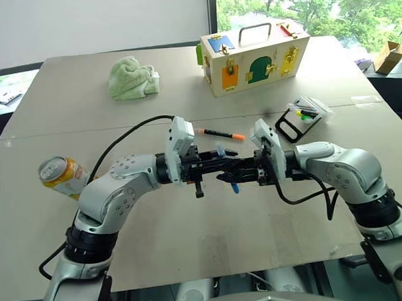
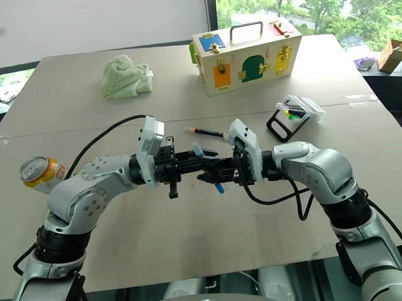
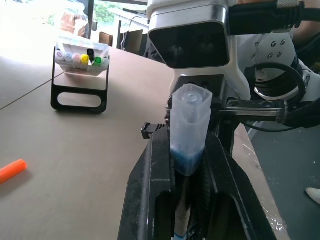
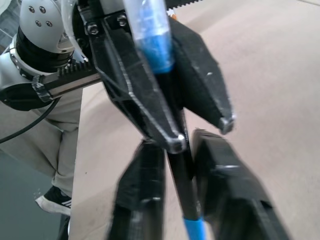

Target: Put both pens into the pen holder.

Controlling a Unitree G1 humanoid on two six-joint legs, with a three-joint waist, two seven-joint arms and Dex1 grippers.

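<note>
With the blue-capped pen (image 1: 226, 168) clamped mid-air above the table (image 1: 192, 244) by both the left gripper (image 1: 211, 165) and right gripper (image 1: 236, 172), release one side only before you carry it right to the pen holder (image 1: 305, 114)

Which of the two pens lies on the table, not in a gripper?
The orange-capped pen; the blue-capped pen is clamped between the left gripper and right gripper.
</note>
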